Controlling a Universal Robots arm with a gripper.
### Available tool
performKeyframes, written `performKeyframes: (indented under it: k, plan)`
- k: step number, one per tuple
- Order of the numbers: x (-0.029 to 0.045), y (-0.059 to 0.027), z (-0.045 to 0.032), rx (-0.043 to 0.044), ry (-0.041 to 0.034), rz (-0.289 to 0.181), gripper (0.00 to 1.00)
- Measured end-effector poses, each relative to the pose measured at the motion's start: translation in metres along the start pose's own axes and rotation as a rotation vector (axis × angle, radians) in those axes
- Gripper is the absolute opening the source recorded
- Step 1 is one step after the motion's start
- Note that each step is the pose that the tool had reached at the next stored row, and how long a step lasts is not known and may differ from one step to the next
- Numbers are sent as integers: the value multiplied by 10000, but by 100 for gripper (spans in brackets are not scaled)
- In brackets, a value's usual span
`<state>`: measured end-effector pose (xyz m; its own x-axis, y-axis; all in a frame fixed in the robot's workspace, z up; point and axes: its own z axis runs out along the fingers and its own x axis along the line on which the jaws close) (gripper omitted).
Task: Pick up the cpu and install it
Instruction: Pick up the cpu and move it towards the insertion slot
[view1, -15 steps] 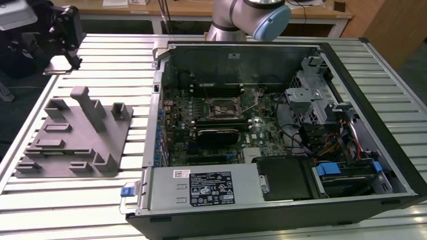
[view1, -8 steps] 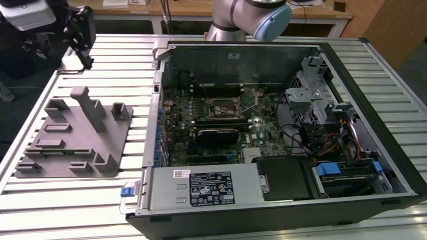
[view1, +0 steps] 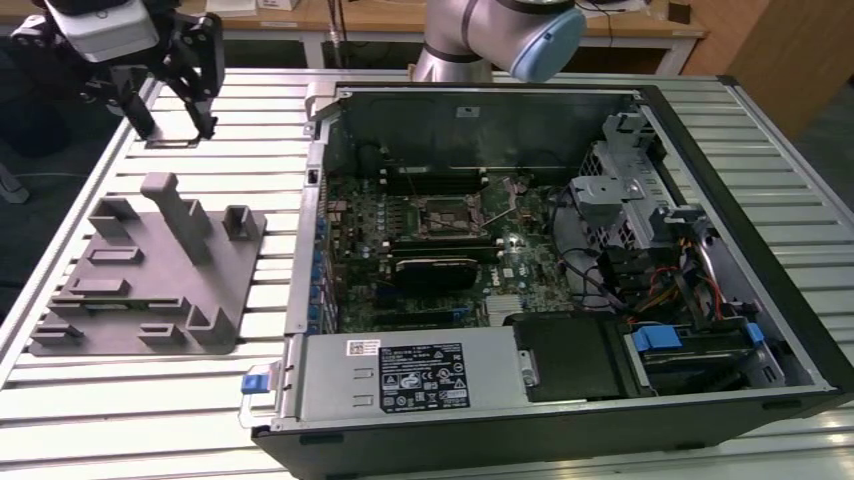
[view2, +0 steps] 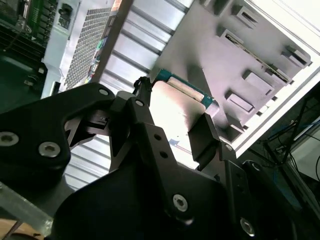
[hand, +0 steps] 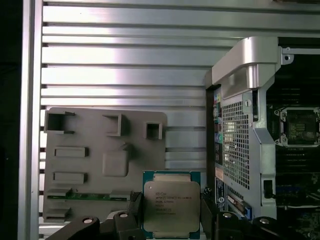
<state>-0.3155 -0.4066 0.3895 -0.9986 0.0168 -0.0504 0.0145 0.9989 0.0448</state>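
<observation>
On the table (view1: 134, 400), the fixture tray (view1: 147, 290) lies at the exterior view's left, and the open computer case (view1: 481, 125) lies just beside it to the right. Inside the case, the motherboard (view1: 441, 250) lies flat and the power supply (view1: 400, 375) sits along the near wall. The claw (view1: 174, 130) stands over the table's far corner behind the tray, with the cpu (hand: 171, 207) gripped between its fingers.

cpu (hand: 171, 205) | silver lid, green rim | lid up | clamped in gripper (hand: 170, 208)
</observation>
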Motion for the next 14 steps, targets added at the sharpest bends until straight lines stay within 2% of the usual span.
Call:
performKeyframes:
  k: [14]
  plan:
    - [-521, 10, 27, 0, 0, 0, 55]
